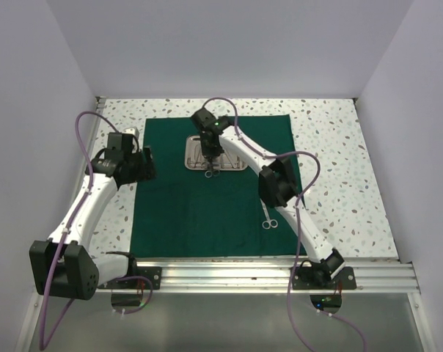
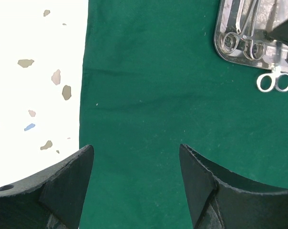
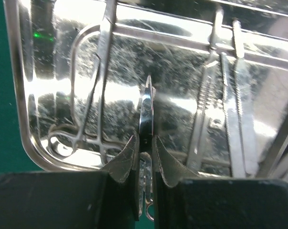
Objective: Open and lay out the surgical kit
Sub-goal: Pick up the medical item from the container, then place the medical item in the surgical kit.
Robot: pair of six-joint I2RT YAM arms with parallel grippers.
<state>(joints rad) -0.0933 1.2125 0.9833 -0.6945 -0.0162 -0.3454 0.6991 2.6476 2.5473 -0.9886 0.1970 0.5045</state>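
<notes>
The dark green cloth (image 1: 199, 213) lies spread flat on the table. The shiny steel tray (image 1: 235, 163) sits on its far middle. My right gripper (image 1: 211, 152) is over the tray, shut on a pair of silver scissors (image 3: 146, 112). Their blade points away, and their rings (image 2: 275, 82) hang just past the tray's near rim. Ring-handled forceps (image 3: 94, 95) lie in the left of the tray (image 3: 20, 95) and tweezers (image 3: 230, 114) in the right. My left gripper (image 2: 134, 162) is open and empty above the cloth's left edge.
Another ring-handled instrument (image 1: 268, 218) lies on the cloth near the right arm's elbow. The speckled white tabletop (image 1: 339, 169) shows on both sides of the cloth. White walls enclose the table, and an aluminium rail (image 1: 280, 275) runs along the near edge.
</notes>
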